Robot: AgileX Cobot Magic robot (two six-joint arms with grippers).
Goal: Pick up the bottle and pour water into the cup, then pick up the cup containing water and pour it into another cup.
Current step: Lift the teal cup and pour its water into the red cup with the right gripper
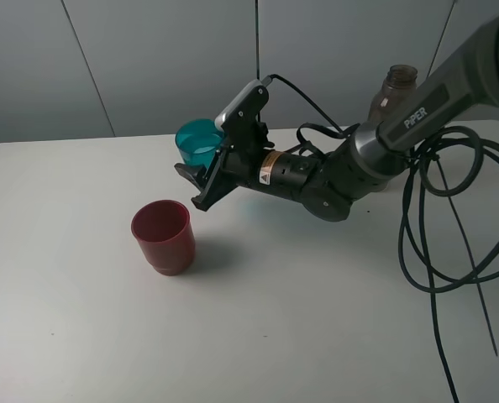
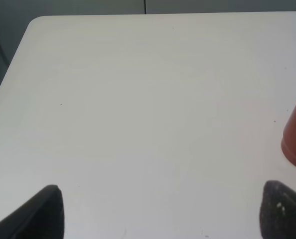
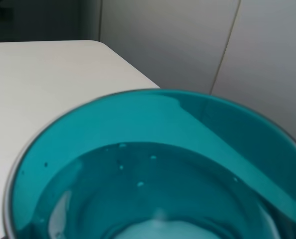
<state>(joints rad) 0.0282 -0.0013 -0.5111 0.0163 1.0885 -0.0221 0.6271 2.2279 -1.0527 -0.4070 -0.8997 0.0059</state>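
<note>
Water (image 3: 153, 199) in the translucent teal plastic tumbler (image 1: 201, 144), right pincer (image 1: 206, 172) clamped on it; I'd centre over the squat red cup (image 1: 163, 237), then tip slowly.

A smooth white matte desk (image 1: 300, 336) with rounded corners fills the lower part of the exterior view — its far edge meets a pale grey panelled wall (image 1: 157, 59) crossed by thin dark seams. Light is soft and even, casting only faint shadows on the desk.
</note>
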